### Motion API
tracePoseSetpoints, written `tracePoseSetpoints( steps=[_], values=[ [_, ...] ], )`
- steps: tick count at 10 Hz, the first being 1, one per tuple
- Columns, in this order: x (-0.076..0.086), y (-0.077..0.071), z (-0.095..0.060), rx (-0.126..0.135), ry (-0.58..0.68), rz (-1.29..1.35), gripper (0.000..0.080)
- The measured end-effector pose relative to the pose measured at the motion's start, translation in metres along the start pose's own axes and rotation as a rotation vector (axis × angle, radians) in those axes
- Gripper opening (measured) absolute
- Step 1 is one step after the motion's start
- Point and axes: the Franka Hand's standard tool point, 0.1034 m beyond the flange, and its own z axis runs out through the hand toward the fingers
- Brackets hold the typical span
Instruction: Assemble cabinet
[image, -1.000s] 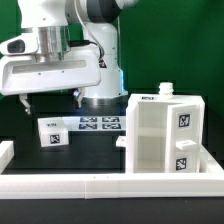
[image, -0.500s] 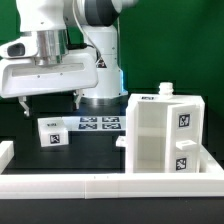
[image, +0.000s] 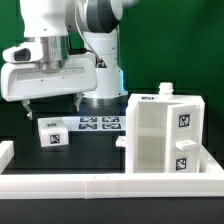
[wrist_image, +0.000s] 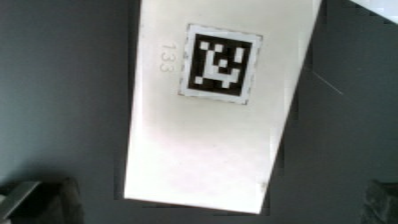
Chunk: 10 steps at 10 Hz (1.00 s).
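We see the gripper (image: 51, 103) pointing down above a small tagged panel (image: 52, 131), fingers (image: 25, 104) spread wide, cabinet (image: 160, 135) well apart.

The cabinet (image: 160, 135) looks like white plastic, smooth and matt, with printed black-and-white tags (image: 184, 120) stuck flat on its side. The small loose part (wrist_image: 205, 125) has the same dull, smooth white plastic face. The table (image: 95, 150) is black and matt. The arm (image: 45, 20) wears a glossy white plastic shell.
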Motion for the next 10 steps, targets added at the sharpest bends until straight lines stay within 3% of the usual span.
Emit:
tracePoseSetpoints(
  steps=[3, 7, 10],
  values=[
    [-0.012, -0.006, 0.015, -0.002, -0.014, 0.012, 0.0798],
    [-0.032, 0.0, 0.039, 0.01, -0.044, 0.023, 0.0798],
    [-0.038, 0.002, 0.046, 0.009, -0.05, 0.03, 0.0798]
  ],
)
